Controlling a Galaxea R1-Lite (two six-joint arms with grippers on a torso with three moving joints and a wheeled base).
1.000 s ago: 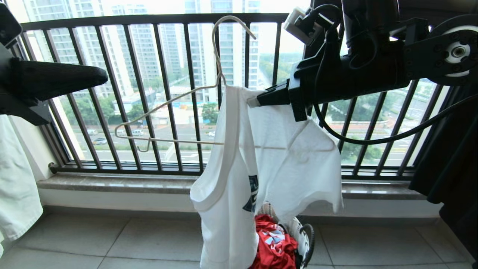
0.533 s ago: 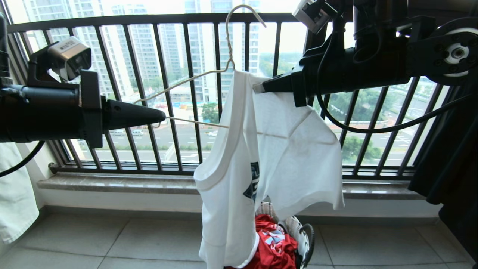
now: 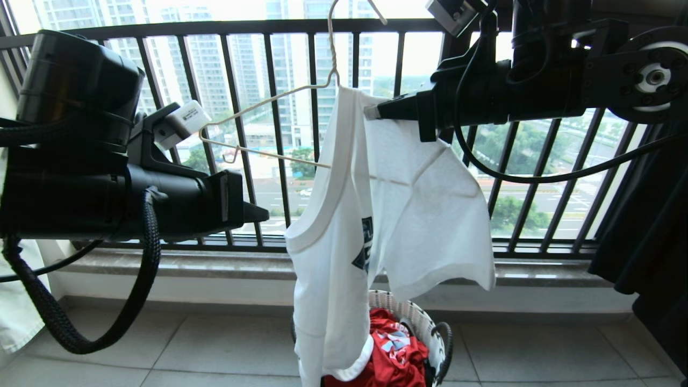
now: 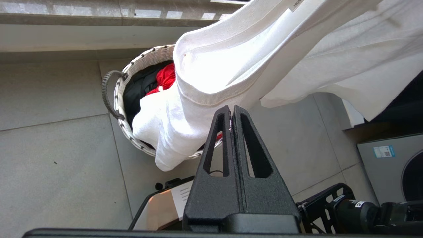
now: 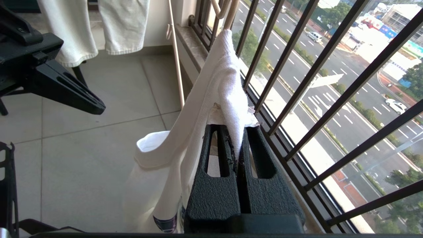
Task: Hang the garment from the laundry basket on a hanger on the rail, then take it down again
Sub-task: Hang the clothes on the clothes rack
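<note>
Leftmost, my left gripper points slantwise down toward the hanging cloth, its black fingers pressed together on nothing, the tips just short of the ribbed neck band as my left wrist view shows it. Beyond it runs the black window railing, with a stone sill under it and a pale cloth hanging at the far left edge. Next comes the thin cream-white wire hanger, tilted, its bare arm sticking out toward my left while its long hook rises out of the top of the head view; what the hook catches on I cannot see. Over its other arm hangs the white short-sleeved T-shirt with a ribbed crew neck and a dark-blue square logo on the chest, bunched and lopsided, its hem reaching down over the basket. Below it on the grey floor tiles stands the small round white woven laundry basket with dark loop handles, holding a red garment. Further right, my right gripper is clamped on a fold of the T-shirt's shoulder beside the hanger's neck. Dark fabric hangs at the far right.
</note>
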